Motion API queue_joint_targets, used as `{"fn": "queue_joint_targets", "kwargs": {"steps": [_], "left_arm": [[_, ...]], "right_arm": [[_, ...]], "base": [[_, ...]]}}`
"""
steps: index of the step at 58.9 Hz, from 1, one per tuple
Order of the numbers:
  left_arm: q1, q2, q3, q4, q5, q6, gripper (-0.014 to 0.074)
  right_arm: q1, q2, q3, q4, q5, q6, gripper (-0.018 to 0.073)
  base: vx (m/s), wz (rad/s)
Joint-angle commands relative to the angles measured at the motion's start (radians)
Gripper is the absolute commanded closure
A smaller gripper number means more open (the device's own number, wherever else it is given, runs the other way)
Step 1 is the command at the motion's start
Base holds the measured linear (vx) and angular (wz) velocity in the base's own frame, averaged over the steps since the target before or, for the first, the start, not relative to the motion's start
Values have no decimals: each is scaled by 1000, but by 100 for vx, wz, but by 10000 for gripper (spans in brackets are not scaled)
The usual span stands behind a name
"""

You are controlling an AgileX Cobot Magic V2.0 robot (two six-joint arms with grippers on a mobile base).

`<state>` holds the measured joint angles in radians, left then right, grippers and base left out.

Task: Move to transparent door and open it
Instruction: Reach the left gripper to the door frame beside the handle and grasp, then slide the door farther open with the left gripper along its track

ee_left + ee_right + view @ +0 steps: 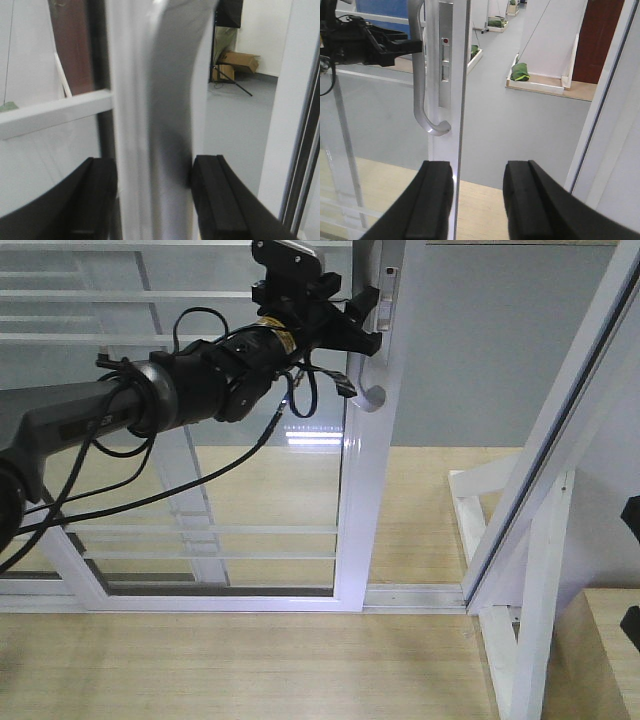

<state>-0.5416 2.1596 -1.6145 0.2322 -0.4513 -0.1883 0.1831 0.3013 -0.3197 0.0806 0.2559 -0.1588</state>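
The transparent door (250,490) is a glass panel in a white frame with thin horizontal bars. Its curved grey handle (368,390) runs down the right vertical edge. My left arm reaches in from the left, and my left gripper (362,328) is shut on the upper part of the handle. In the left wrist view the grey handle (170,150) fills the gap of the left gripper (154,200), with both black fingers (215,200) against it. The right wrist view shows the handle (419,75) and lock plate (445,60) ahead. My right gripper (479,200) is open and holds nothing.
A second white-framed glass panel (560,430) leans across the right side on a white wooden stand (480,510). The floor track (415,595) runs between the two panels. Grey floor lies beyond the gap. Cardboard boxes (240,62) and green bundles (520,72) sit far behind.
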Motion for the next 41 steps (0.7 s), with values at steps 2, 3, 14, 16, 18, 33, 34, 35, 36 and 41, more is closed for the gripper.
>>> {"fn": "queue_joint_targets", "kwargs": {"steps": [2,3,14,16,18,33,34,35,36,41], "left_arm": [[11,-37,-85,-41,-14,-4,142],[11,-37,-85,-41,-16,-3,143],[11,-37,-85,-42,-23,-2,195],[11,-40,-84,-42,-21,-2,213],[11,-42,-83,-42,-15,-2,230],[24,-86,-80,-42,111,-2,246],[28,-91,-80,-42,121,-2,246],[33,-92,-80,-42,139,-2,246],[35,-94,-80,-42,151,-2,246],[48,-108,-80,-42,217,-3,246]], "right_arm": [[-6,7,-31,-6,-80,-4,229],[-6,7,-31,-6,-80,-4,229],[-6,7,-31,-6,-80,-2,229],[-6,7,-31,-6,-80,-2,229],[-6,7,-31,-6,-80,-2,229],[-6,7,-31,-6,-81,-2,229],[-6,7,-31,-6,-81,-2,229],[-6,7,-31,-6,-81,-2,229],[-6,7,-31,-6,-81,-2,229],[-6,7,-31,-6,-80,-2,229]], "base": [[0,0],[0,0],[0,0],[0,0],[0,0],[0,0],[0,0],[0,0],[0,0],[0,0]]}}
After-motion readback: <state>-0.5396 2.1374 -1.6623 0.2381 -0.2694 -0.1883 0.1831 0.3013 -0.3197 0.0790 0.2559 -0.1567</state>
